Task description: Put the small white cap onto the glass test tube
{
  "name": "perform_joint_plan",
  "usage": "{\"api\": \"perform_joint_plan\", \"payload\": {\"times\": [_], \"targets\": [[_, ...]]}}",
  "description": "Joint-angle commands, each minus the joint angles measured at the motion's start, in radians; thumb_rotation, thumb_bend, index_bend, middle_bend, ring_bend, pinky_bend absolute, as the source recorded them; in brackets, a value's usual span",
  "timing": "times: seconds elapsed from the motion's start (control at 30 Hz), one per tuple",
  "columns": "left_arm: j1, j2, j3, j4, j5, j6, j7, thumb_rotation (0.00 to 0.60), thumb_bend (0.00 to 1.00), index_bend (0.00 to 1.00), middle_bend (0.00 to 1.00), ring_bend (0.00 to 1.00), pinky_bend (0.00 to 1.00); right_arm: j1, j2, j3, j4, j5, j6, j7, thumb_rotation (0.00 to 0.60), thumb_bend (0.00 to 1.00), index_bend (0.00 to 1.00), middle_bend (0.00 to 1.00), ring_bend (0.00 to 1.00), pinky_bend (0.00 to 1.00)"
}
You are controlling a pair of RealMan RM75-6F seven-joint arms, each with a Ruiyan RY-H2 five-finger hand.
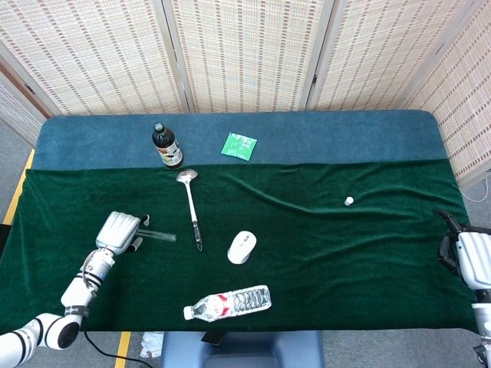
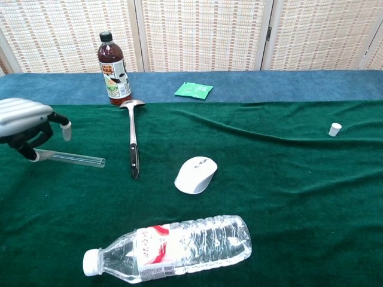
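The glass test tube (image 2: pixel 70 158) lies flat on the green cloth (image 1: pixel 322 253) at the table's left, its open end pointing toward the ladle (image 1: pixel 190 205), and nothing can be seen inside it. The left hand (image 1: pixel 121 231) hovers over the tube's rounded end with its fingers (image 2: pixel 60 122) curled downward around that end; whether they actually grip the glass or only bracket it cannot be told from either view. The small white cap (image 1: pixel 349 201) stands on the cloth far off to the right, well apart from the tube and from both hands. The right hand (image 1: pixel 468 257) sits at the table's right edge, seen only in the head view, fingers loosely apart and holding nothing. A dark sauce bottle (image 2: pixel 114 70) stands upright on the blue strip (image 1: pixel 345 134) at the back, capped, its contents dark brown and nearly filling it. A clear plastic water bottle (image 2: pixel 170 249) lies on its side near the front edge, white cap on, looking empty or nearly so. A white computer mouse (image 2: pixel 195 174) rests between the ladle and the water bottle, and a green packet (image 1: pixel 239 145) lies flat on the blue strip beside the sauce bottle.
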Motion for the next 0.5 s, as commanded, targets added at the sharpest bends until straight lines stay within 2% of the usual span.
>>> {"api": "perform_joint_plan", "payload": {"times": [0.03, 0.5], "targets": [[-0.01, -0.024, 0.004, 0.023, -0.031, -0.015, 0.015, 0.6, 0.34, 0.44, 0.84, 0.81, 0.79, 0.002, -0.001, 0.001, 0.003, 0.005, -0.005, 0.001, 0.6, 0.39, 0.21, 0.3, 0.42, 0.5], [-0.03, -0.079, 0.005, 0.103, -0.096, -0.027, 0.019, 0.6, 0.34, 0.48, 0.86, 0.83, 0.8, 0.008, -0.004, 0.003, 0.011, 0.019, -0.019, 0.01, 0.6, 0.39, 0.21, 0.3, 0.42, 0.5]]}}
